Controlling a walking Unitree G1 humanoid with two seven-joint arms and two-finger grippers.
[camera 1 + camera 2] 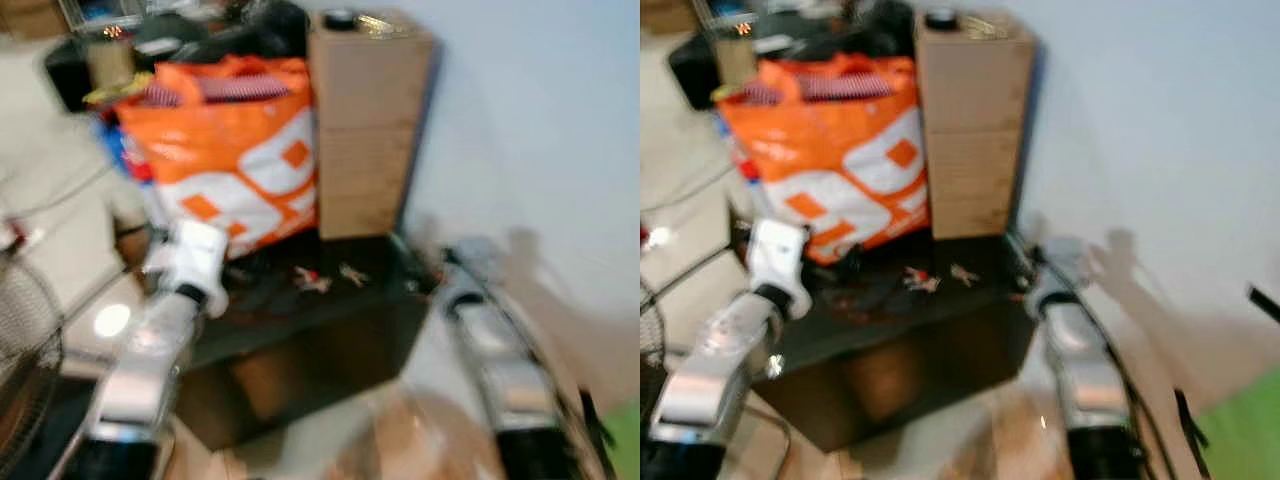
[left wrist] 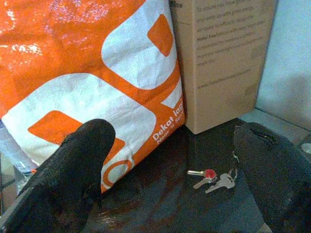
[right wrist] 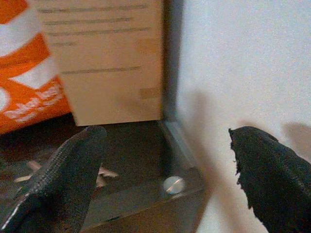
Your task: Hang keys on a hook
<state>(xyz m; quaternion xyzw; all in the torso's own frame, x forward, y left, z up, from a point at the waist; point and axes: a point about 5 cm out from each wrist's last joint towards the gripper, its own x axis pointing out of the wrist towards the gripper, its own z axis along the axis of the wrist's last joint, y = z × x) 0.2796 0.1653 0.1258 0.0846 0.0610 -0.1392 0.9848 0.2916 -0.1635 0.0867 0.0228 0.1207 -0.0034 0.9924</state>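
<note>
The keys [image 2: 212,178] lie flat on the dark glossy table [image 2: 160,213], a small bunch with a red-capped piece among silver blades, just in front of the tall cardboard box [image 2: 221,58] and at about 3 o'clock from the orange and white bag [image 2: 87,73]. The left tool [image 2: 170,194] hangs above the table with its two black fingers spread wide and nothing between them, the keys lying ahead in the gap, nearer the finger on the box's side. The right tool [image 3: 165,184] is likewise wide open and empty, near the table's corner by the pale wall [image 3: 243,58]. By my reckoning the bunch is light, hard and thin, and will skate on that slick top (a flat pinch from above may simply push it along). The better hold looks to be the ring or the thicker red head, since the loose blades will swing and jingle once lifted. No hook can be made out; the head views are blurred.
</note>
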